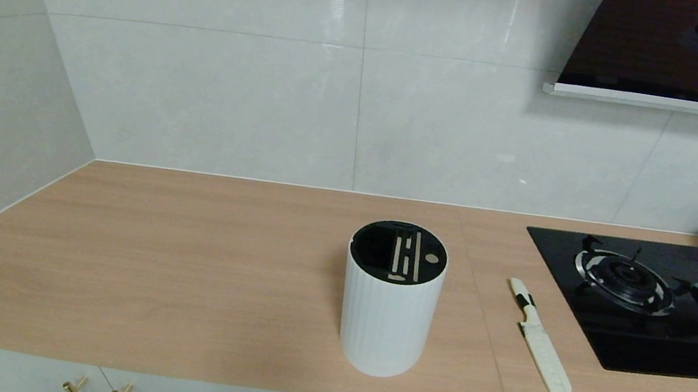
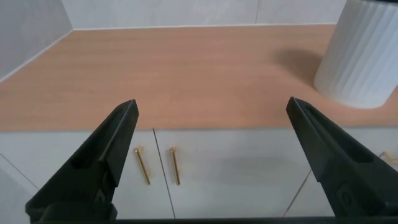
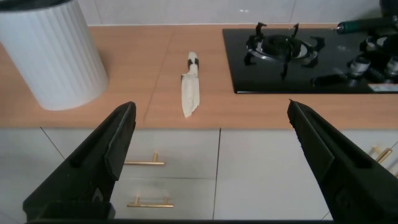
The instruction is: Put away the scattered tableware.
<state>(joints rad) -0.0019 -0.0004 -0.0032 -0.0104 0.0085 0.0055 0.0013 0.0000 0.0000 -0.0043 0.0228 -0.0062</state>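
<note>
Wood-grain counter point(image 1: 174, 253) bears ribbed white holder point(image 1: 387, 319) and cream knife point(image 1: 539, 343).

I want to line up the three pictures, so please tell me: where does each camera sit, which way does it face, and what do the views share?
Head view: high, looking forward and down at the counter, white holder, knife and stove.
Left wrist view: before the cabinet fronts, facing across the counter; the open left gripper frames it.
Right wrist view: likewise, the open right gripper framing knife and stove.
Shared: the white holder, in all three.
</note>
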